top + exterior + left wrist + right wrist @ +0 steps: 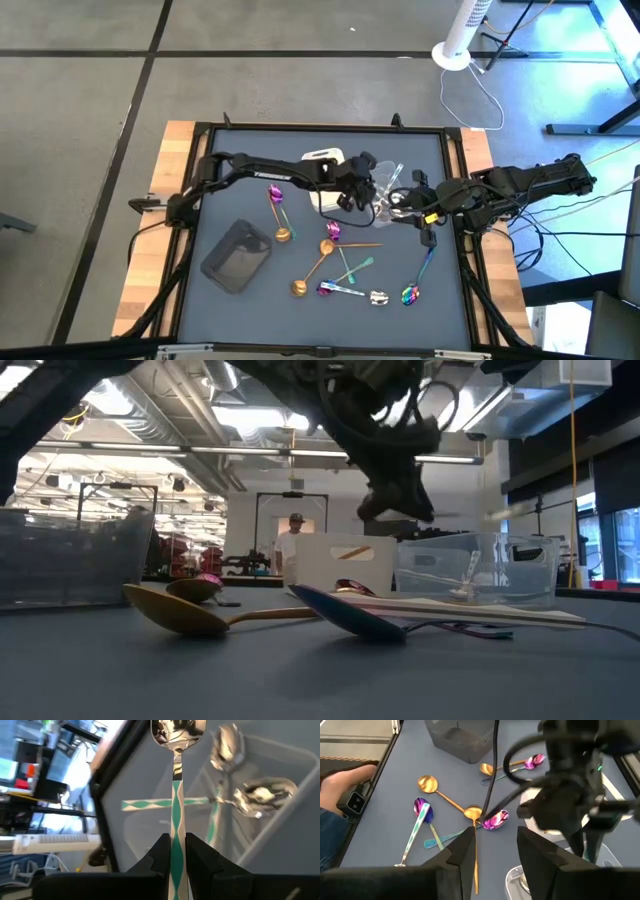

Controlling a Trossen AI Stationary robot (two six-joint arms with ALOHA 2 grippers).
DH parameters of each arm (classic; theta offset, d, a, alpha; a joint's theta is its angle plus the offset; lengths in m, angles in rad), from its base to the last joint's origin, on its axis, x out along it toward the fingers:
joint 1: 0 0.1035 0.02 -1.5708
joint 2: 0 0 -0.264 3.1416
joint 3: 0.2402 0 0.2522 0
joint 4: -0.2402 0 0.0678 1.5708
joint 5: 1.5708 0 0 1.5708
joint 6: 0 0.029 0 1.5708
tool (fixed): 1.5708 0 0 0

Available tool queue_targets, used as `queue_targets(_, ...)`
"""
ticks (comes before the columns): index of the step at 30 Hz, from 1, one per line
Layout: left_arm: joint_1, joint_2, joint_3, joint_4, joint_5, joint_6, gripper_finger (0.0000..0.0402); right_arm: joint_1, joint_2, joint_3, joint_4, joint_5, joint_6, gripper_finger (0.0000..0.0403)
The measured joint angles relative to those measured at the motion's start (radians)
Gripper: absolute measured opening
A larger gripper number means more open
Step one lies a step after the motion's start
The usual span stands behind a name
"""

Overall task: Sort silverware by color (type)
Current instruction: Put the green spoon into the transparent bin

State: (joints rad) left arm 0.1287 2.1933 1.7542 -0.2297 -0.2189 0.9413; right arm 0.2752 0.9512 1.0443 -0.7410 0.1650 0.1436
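My left gripper [176, 851] is over the clear tray [393, 193] toward the table's back right, shut on a silver spoon [177, 732] with a white-and-teal handle. Two more silver spoons [260, 795] lie inside that tray. My right gripper [495, 852] is open, just right of the clear tray [424, 215], and touches nothing. Gold spoons [300, 287], purple spoons [333, 230] and an iridescent one [412, 293] lie flat and scattered on the near half of the mat. A white tray [325, 160] stands left of the clear one. My left gripper pinches the spoon's white-and-teal handle [176, 827] between its two fingers, partway along its length. The spoon runs along the fingers and sticks out ahead of them, bowl end farthest away. It is lifted clear, above the clear tray's inside.
A dark grey tray [238, 255] sits on the mat's near left. In the low view a gold spoon [190, 615] and a bluish spoon [345, 615] lie in front of the trays. A person's hand [345, 777] shows beyond the table edge. A person stands far back [293, 540].
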Motion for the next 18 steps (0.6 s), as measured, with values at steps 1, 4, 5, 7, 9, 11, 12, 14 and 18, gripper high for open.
queue_targets(1,0.000,0.011,0.003,0.006,0.000,0.013,0.0034,0.000,0.000,0.000,0.000,0.000,0.000,0.0134)
queue_targets(4,0.000,0.032,0.003,0.000,0.002,0.038,0.0041,0.000,0.000,0.000,0.000,0.000,0.000,0.0134)
queue_targets(5,-0.001,0.034,0.003,0.000,0.000,0.037,0.0042,0.000,0.000,0.000,0.000,0.000,0.000,0.0134)
queue_targets(7,-0.001,0.035,0.003,-0.018,0.001,0.038,0.0044,0.000,0.000,0.000,0.000,0.000,0.000,0.0134)
queue_targets(9,0.000,0.039,0.003,-0.013,0.000,0.037,0.0045,0.000,0.000,0.000,0.000,0.000,0.000,0.0134)
queue_targets(11,0.000,0.041,0.003,-0.014,-0.013,0.037,0.0046,0.000,0.000,0.000,0.000,0.000,0.000,0.0134)
queue_targets(12,0.000,0.041,0.003,-0.013,-0.024,0.037,0.0046,0.000,0.000,0.000,0.000,0.000,0.000,0.0134)
queue_targets(14,0.000,0.041,0.003,-0.008,-0.046,0.037,0.0047,0.000,0.000,0.000,0.000,0.000,0.000,0.0134)
queue_targets(18,0.000,0.041,0.003,-0.006,-0.060,0.036,0.0048,0.000,0.000,0.000,0.000,0.000,0.000,0.0134)
